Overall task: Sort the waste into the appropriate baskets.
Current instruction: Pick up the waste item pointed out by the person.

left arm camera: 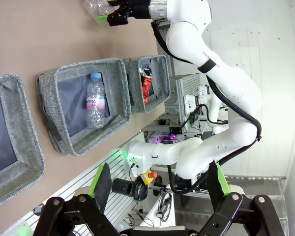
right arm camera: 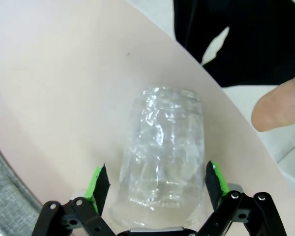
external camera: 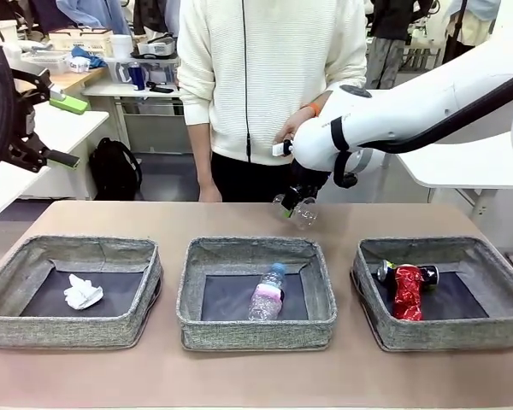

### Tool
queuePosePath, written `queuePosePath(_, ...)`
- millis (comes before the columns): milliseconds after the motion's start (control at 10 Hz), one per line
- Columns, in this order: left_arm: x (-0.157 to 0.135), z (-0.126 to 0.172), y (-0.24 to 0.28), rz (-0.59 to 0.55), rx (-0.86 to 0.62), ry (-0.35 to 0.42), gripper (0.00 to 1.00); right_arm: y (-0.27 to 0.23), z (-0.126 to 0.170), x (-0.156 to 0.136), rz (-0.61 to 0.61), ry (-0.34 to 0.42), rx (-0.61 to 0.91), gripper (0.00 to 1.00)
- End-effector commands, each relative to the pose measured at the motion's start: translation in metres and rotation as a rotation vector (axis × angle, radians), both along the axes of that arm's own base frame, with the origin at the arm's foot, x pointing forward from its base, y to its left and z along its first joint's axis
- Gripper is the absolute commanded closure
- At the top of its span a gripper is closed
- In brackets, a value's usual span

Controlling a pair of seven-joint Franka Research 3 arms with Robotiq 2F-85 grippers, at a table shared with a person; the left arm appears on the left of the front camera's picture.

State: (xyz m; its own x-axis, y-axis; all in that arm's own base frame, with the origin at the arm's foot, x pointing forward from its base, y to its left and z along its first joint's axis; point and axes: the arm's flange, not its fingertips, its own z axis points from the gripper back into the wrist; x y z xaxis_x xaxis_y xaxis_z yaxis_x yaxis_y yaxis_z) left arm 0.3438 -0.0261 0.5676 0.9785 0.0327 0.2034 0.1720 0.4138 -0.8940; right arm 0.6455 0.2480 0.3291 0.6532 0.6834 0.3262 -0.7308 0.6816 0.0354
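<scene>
You've got three grey woven baskets (external camera: pixel 75 320) with dark bottoms on a tan worktop (external camera: pixel 239 376). White paper (external camera: pixel 83 293), pink-labelled blue-capped bottle (external camera: pixel 268 292), red can (external camera: pixel 408 292), clear cup (right arm camera: pixel 162 157).

Table (external camera: pixel 239 218) (brown) under three baskets (external camera: pixel 256 290)

A clear cup (right arm camera: pixel 162 152) lies between the right gripper's (right arm camera: pixel 155 184) two green pads (right arm camera: pixel 99 184), its rim pointing toward the wrist. Whether the pads touch its sides cannot be told. Under it is the tan table (right arm camera: pixel 54 73). Beyond the cup and to the right, a fingertip (right arm camera: pixel 280 105) shows past the table edge. A grey woven strip (right arm camera: pixel 2 196) sits left of the fingers.
</scene>
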Motion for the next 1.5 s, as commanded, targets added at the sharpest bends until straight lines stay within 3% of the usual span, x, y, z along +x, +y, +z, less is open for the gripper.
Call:
queuePosePath(0, -0.0007, 0.0, 0.0027, -0.014, -0.006, -0.019, 0.0, 0.002, 0.0008, 0.0097, -0.028, 0.004, -0.027, 0.0)
queuePosePath(600, -0.0007, 0.0, 0.0027, -0.014, -0.006, -0.019, 0.0, 0.0026, -0.0019, 0.0103, -0.034, 0.033, -0.039, 0.0)
queuePosePath(700, -0.0007, 0.0, 0.0027, -0.014, -0.006, -0.019, 0.0, 0.0027, -0.0016, 0.0099, -0.029, 0.054, -0.057, 0.2)
queuePosePath(800, -0.0007, 0.0, 0.0027, -0.014, -0.006, -0.019, 0.0, 0.0032, -0.0024, 0.0094, -0.022, 0.055, -0.059, 0.2)
queuePosePath(900, -0.0007, 0.0, 0.0027, -0.014, -0.006, -0.019, 0.0, 0.0032, -0.003, 0.0094, -0.019, 0.059, -0.061, 0.4)
queuePosePath(1000, -0.0007, 0.0, 0.0027, -0.014, -0.006, -0.019, 0.0, 0.0031, -0.0032, 0.0094, -0.019, 0.062, -0.06, 0.25)
queuePosePath(1100, -0.0007, 0.0, 0.0027, -0.014, -0.006, -0.019, 0.0, 0.0034, -0.0039, 0.0098, -0.019, 0.064, -0.06, 0.6)
queuePosePath(1200, -0.0007, 0.0, 0.0027, -0.014, -0.006, -0.019, 0.0, 0.0031, -0.0045, 0.0094, -0.017, 0.068, -0.066, 0.45)
queuePosePath(1300, -0.0007, 0.0, 0.0027, -0.014, -0.006, -0.019, 0.0, 0.0029, -0.0052, 0.0093, -0.014, 0.072, -0.068, 0.8)
queuePosePath(1400, -0.0007, 0.0, 0.0027, -0.014, -0.006, -0.019, 0.0, 0.0026, -0.0051, 0.0088, -0.008, 0.079, -0.075, 0.65)
